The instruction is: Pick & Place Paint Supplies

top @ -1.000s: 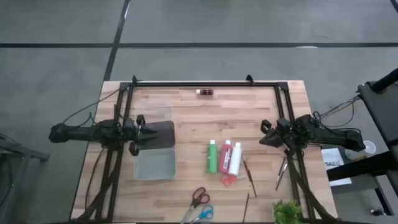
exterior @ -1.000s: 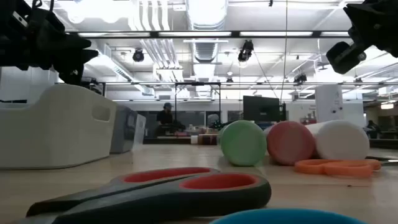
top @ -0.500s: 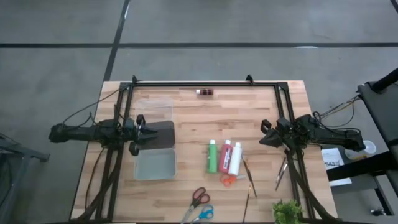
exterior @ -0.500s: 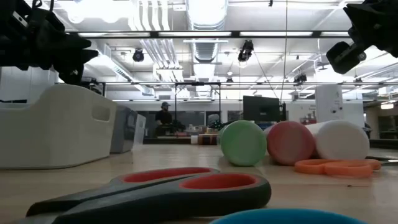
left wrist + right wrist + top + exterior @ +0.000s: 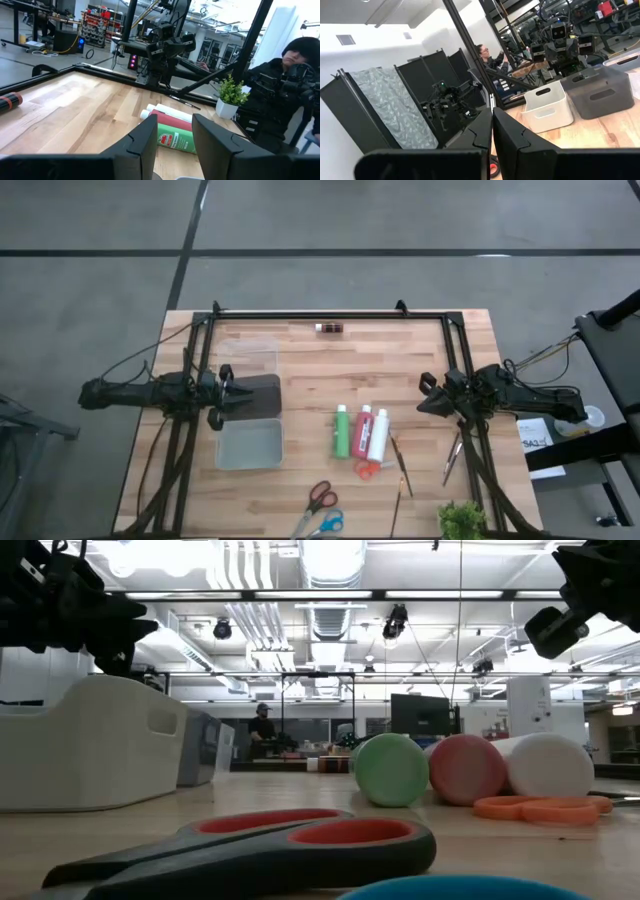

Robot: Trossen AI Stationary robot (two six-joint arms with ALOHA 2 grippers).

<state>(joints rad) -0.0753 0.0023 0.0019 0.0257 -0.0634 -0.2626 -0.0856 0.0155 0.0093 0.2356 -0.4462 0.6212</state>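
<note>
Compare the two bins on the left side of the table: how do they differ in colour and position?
The dark grey bin is smoky and dark; the white bin is pale. The dark grey bin lies directly in front of the left hand, while the white bin sits nearer the table's front edge, closer to the scissors. Both are rectangular, open-topped, upright and side by side; nothing shows inside either in the high view.

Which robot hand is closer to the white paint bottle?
The right gripper. It hovers just off to the right side of the white bottle, while the left gripper is far across the table, over the bins.
</note>
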